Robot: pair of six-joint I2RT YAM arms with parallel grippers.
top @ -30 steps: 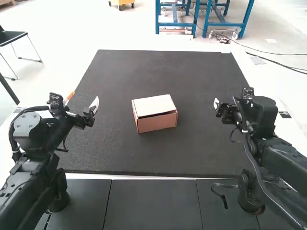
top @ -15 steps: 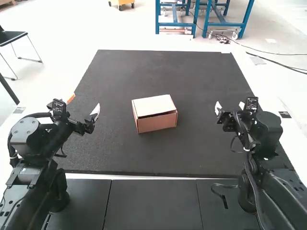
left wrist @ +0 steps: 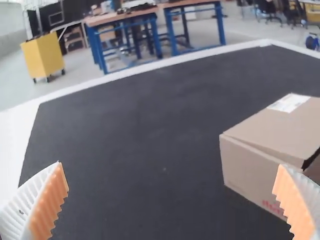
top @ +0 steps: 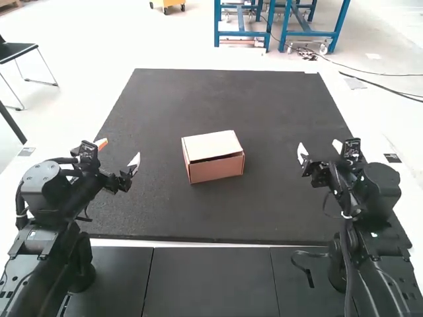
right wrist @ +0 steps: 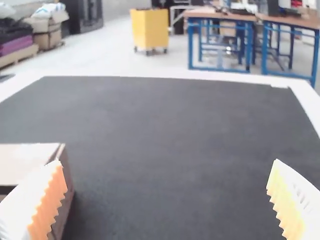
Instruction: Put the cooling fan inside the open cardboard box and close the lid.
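A brown cardboard box [top: 213, 155] stands in the middle of the black mat [top: 225, 105] with its lid down flat. In the left wrist view the box [left wrist: 272, 142] lies ahead of my fingers, and in the right wrist view one corner of the box [right wrist: 30, 162] shows. My left gripper [top: 117, 153] hangs open over the mat's left edge, well apart from the box, with nothing between its white ribbed fingers [left wrist: 42, 205]. Over the mat's right edge my right gripper [top: 319, 150] is open too and holds nothing.
The white table top [top: 73, 112] borders the mat on both sides. Dark panels [top: 211, 281] run along the near edge. Wide bare mat surrounds the box on all sides.
Both arms have shifted only a little, still away from the box. The box has not moved.
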